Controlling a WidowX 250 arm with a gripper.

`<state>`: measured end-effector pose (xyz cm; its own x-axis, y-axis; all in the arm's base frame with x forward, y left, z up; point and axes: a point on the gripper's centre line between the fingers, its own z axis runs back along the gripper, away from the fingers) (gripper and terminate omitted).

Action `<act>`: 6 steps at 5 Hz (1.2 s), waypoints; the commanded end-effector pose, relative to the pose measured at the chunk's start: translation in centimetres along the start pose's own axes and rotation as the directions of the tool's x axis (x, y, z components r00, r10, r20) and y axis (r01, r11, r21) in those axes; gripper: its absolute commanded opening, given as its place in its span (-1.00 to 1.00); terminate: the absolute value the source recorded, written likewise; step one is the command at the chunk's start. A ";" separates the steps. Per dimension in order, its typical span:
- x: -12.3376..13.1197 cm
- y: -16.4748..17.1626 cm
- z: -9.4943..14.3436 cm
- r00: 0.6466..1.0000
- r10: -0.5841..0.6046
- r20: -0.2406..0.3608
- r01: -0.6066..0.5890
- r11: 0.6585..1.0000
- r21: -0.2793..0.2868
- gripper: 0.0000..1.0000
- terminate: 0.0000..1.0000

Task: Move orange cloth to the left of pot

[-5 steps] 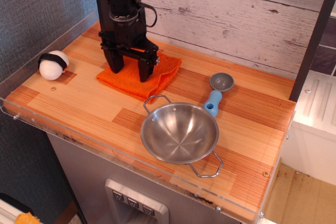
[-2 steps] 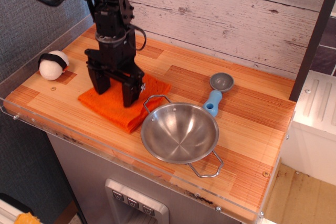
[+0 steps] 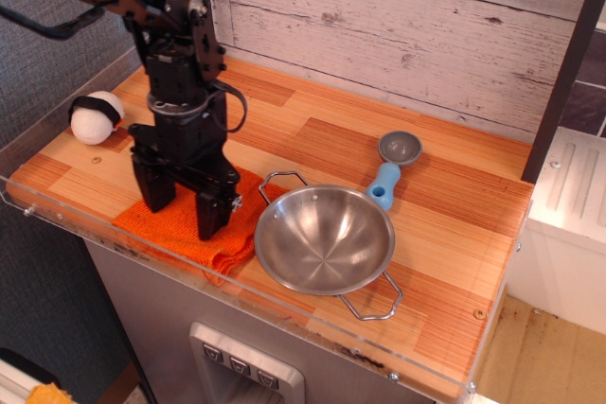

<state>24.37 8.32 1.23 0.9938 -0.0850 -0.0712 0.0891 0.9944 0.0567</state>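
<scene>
Cloth [image 3: 204,234], bright orange and rumpled, lies on the desk [image 3: 445,196] near its front edge, just left of the pot [image 3: 325,239]; we see its right side reach up to the pot's near-left rim, though we cannot tell whether the two touch. Our gripper [image 3: 185,207] stands upright over the cloth, and its two black fingers [image 3: 212,213] are spread apart, one planted toward the cloth's left part and the other toward its middle, with orange fabric showing in the gap between them. The fingertips seem to press down on the cloth, but they do not pinch it. The black arm rises from them toward the upper left corner, with a cable looping at its side. The pot is a shiny steel bowl with two wire loop handles, one pointing to the back left and one to the front right. Behind it, a scoop [image 3: 391,165] with a blue handle and a grey bowl lies with the handle end right at the pot's far rim. Well to the left, near the desk's left edge, we see a white ball [image 3: 95,117] with a black band.
</scene>
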 end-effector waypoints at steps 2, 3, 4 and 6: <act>0.3 2.7 3.9 0.976 0.190 0.105 -0.190 0.982 -0.015 1.00 -1.00; 2.5 1.8 7.2 0.973 0.122 0.194 -0.121 0.992 -0.017 1.00 -1.00; 3.4 0.4 10.4 0.965 0.050 0.258 -0.056 0.998 0.019 1.00 -1.00; 3.4 0.1 11.3 0.963 0.076 0.260 -0.083 0.996 0.015 1.00 -1.00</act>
<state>28.24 7.16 10.38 0.9907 -0.0206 0.1342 0.0133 0.9984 0.0551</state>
